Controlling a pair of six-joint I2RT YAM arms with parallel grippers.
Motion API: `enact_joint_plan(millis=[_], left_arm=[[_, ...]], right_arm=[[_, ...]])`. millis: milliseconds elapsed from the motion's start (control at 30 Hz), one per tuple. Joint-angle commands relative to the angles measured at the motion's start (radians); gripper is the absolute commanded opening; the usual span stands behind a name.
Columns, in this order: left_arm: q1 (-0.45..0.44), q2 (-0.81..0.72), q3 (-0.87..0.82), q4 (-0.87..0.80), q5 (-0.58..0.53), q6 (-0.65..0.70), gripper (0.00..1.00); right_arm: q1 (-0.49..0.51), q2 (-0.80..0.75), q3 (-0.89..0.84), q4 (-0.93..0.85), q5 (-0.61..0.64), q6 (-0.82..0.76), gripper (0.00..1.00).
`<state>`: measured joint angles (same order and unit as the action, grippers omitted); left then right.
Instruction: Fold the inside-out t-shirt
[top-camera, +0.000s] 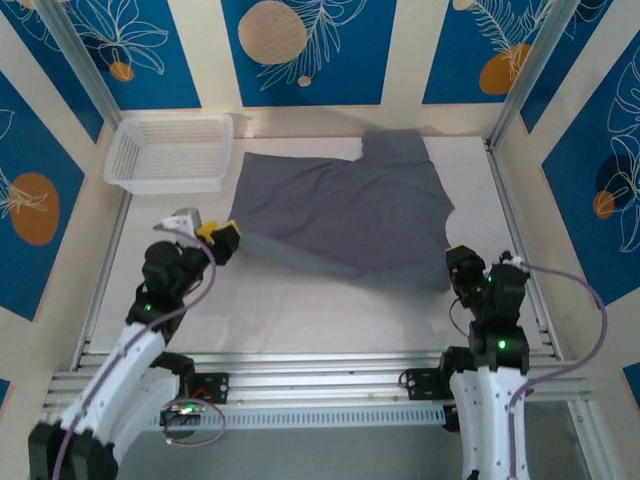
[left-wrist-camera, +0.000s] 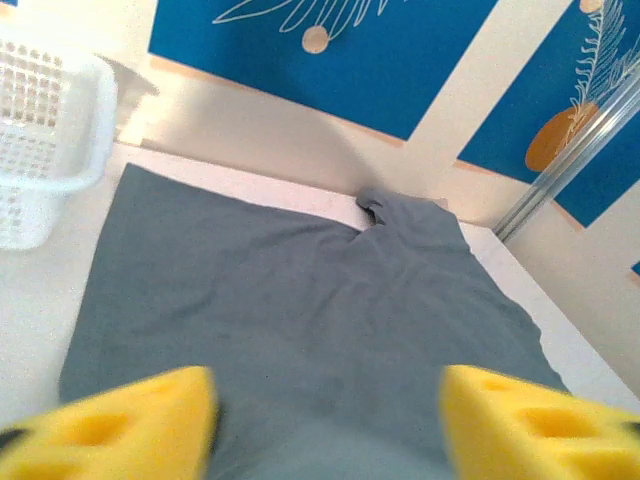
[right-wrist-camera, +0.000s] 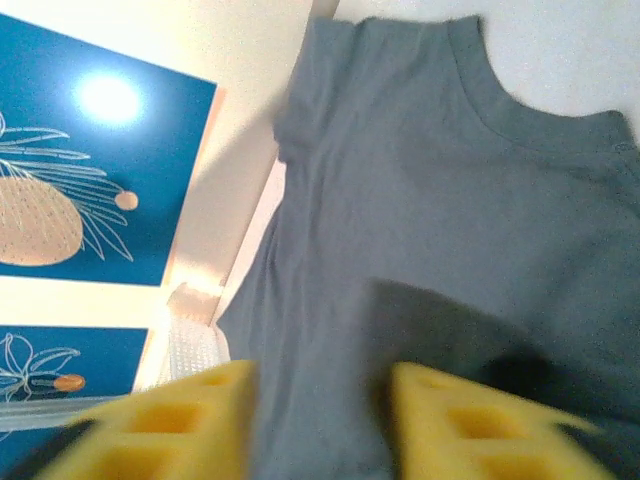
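Now | t-shirt (top-camera: 340, 215) spread on table (top-camera: 300, 300); left gripper (left-wrist-camera: 330, 425) fingers apart; right gripper (right-wrist-camera: 322, 420) fingers apart

Top view: you look steeply down from above the near edge onto the white desk (top-camera: 300, 310). Wrist views: each skims close across the plain dark grey soft t-shirt (top-camera: 340, 210), shared by all three.

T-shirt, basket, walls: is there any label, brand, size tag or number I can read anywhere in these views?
None can be read.
The t-shirt is plain grey, with no print or legible tag.
The basket bears no lettering.
The wall panels show leaf and circle patterns, no words.
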<state>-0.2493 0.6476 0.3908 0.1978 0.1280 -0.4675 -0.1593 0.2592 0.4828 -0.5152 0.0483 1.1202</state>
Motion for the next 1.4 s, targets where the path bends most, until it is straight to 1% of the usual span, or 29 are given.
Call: enact_joint_plan(millis=[0,33,67,133,167,233,267,300,333,367,400,433,467,500,533,567,600,633,700,767,867,1000,1100,1167,1267,1367], left_arm=[[-0.005,-0.148,-0.106,-0.13,-0.057,-0.039,0.85],[-0.007,-0.194,-0.117,-0.125,-0.08,-0.039,0.91],[-0.008,-0.215,-0.115,-0.118,-0.088,-0.031,0.93],[-0.008,-0.182,-0.067,-0.086,-0.062,0.003,0.93],[-0.011,-0.136,-0.032,-0.072,-0.041,0.013,0.93],[-0.036,0.041,0.076,-0.059,-0.007,0.038,0.91],[-0.056,0.129,0.139,-0.074,-0.021,0.041,0.9],[-0.079,0.246,0.219,-0.115,-0.05,0.043,0.86],[-0.098,0.372,0.313,-0.168,-0.077,0.044,0.81],[-0.111,0.476,0.399,-0.224,-0.1,0.042,0.74],[-0.12,0.604,0.492,-0.285,-0.124,0.033,0.63],[-0.122,0.724,0.59,-0.345,-0.152,0.009,0.5],[-0.121,0.816,0.669,-0.399,-0.174,-0.018,0.39],[-0.119,0.919,0.75,-0.444,-0.179,-0.044,0.26],[-0.119,1.007,0.822,-0.465,-0.176,-0.057,0.17],[-0.119,1.068,0.869,-0.468,-0.179,-0.069,0.08],[-0.116,1.133,0.912,-0.459,-0.183,-0.082,0.02],[-0.112,1.193,0.951,-0.451,-0.197,-0.092,0.0],[-0.103,1.293,1.029,-0.467,-0.234,-0.116,0.0],[-0.093,1.384,1.113,-0.503,-0.269,-0.136,0.0],[-0.081,1.5,1.204,-0.535,-0.289,-0.167,0.0],[-0.059,1.613,1.279,-0.544,-0.257,-0.238,0.0],[-0.045,1.658,1.309,-0.557,-0.25,-0.281,0.0],[-0.037,1.673,1.31,-0.547,-0.247,-0.303,0.0],[-0.018,1.688,1.315,-0.512,-0.205,-0.327,0.0],[-0.008,1.679,1.321,-0.465,-0.155,-0.314,0.07]], right_arm=[[0.001,-0.104,0.011,-0.007,0.11,-0.013,0.84],[0.001,-0.104,0.035,0.035,0.127,-0.055,0.85],[0.001,-0.085,0.056,0.072,0.139,-0.089,0.86],[0.001,0.009,0.124,0.149,0.137,-0.169,0.87],[0.001,0.081,0.156,0.187,0.105,-0.207,0.87],[0.003,0.3,0.255,0.202,-0.025,-0.241,0.87],[0.009,0.427,0.312,0.192,-0.102,-0.253,0.86],[0.023,0.573,0.385,0.163,-0.18,-0.265,0.85],[0.042,0.724,0.46,0.127,-0.239,-0.284,0.82],[0.061,0.84,0.519,0.099,-0.267,-0.306,0.78],[0.087,0.952,0.575,0.077,-0.268,-0.316,0.76],[0.099,1.055,0.611,0.093,-0.279,-0.325,0.74],[0.104,1.133,0.639,0.103,-0.274,-0.32,0.71],[0.107,1.206,0.662,0.12,-0.253,-0.297,0.65],[0.106,1.279,0.682,0.156,-0.247,-0.291,0.56],[0.104,1.337,0.71,0.163,-0.23,-0.288,0.43],[0.103,1.399,0.753,0.149,-0.201,-0.287,0.31],[0.103,1.462,0.797,0.136,-0.188,-0.3,0.17],[0.105,1.557,0.875,0.089,-0.147,-0.3,0.08],[0.111,1.633,0.918,0.08,-0.115,-0.295,0.08],[0.122,1.736,0.976,0.058,-0.087,-0.269,0.07],[0.143,1.888,1.143,-0.049,-0.046,-0.252,0.08],[0.159,2.007,1.312,-0.165,-0.056,-0.259,0.08],[0.169,2.064,1.394,-0.196,-0.052,-0.261,0.08],[0.175,2.149,1.517,-0.23,-0.039,-0.257,0.09],[0.173,2.226,1.675,-0.292,-0.047,-0.28,0.09]])
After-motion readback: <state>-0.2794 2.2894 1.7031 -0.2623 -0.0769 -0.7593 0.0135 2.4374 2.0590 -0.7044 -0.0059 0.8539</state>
